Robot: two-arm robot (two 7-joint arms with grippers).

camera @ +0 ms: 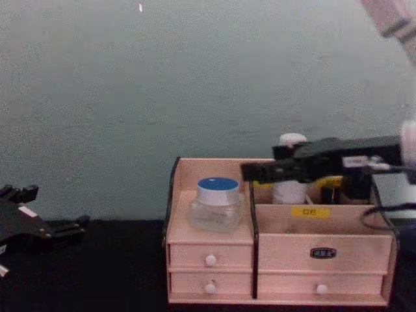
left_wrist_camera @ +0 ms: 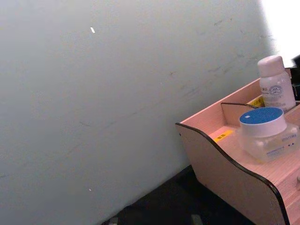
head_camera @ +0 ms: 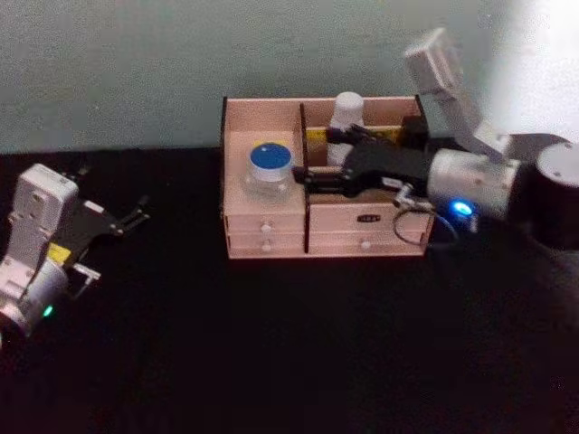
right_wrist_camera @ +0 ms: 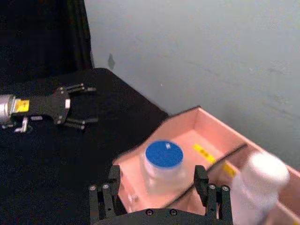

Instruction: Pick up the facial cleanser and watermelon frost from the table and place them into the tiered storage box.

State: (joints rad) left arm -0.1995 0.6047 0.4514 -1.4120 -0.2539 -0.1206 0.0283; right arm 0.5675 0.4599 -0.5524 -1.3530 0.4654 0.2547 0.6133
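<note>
A plain pale grey-green wall [head_camera: 118, 72] stands behind the work area, smooth and matte, with a few faint scuffs and small light flecks on it. It meets the back edge of a table covered in black cloth [head_camera: 271, 362], which fills the lower part of the head view. Strong white light washes out the wall at the upper right [head_camera: 543, 54]. In the right wrist view a dark curtain or dark panel [right_wrist_camera: 42, 33] borders the wall at one end of the table.
</note>
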